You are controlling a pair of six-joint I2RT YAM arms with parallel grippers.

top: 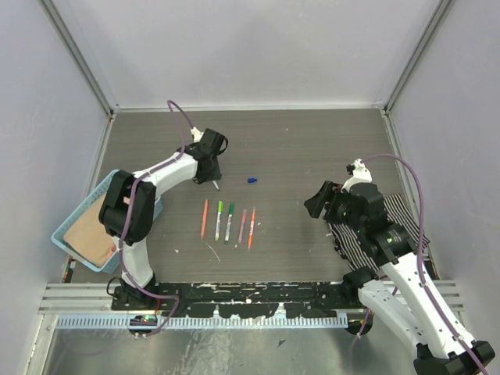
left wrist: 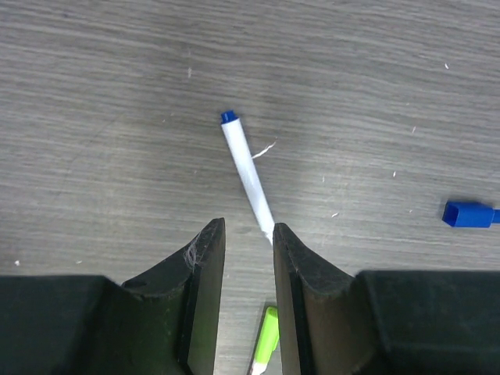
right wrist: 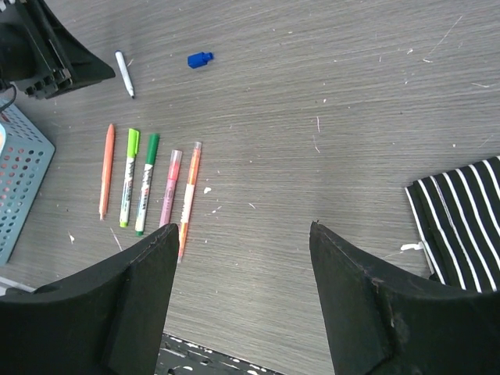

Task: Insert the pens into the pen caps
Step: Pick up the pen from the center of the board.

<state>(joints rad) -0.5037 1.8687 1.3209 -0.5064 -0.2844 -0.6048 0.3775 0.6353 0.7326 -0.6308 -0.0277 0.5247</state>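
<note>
Pick-up stage: left gripper [left wrist: 248, 226], half-open and empty, hovers at the tip end of the blue-ended white pen [left wrist: 246, 168] lying on the table [left wrist: 94, 94] near the blue cap [left wrist: 467, 214], likely needing centring, descent and closure; right gripper [right wrist: 242, 229] open, empty.

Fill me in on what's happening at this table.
The left gripper, jaws open, is down at a blue-ended white pen lying on the table, not yet gripping it. A blue cap lies apart. Five other pens lie in a row. The right gripper hovers open, holding nothing.
</note>
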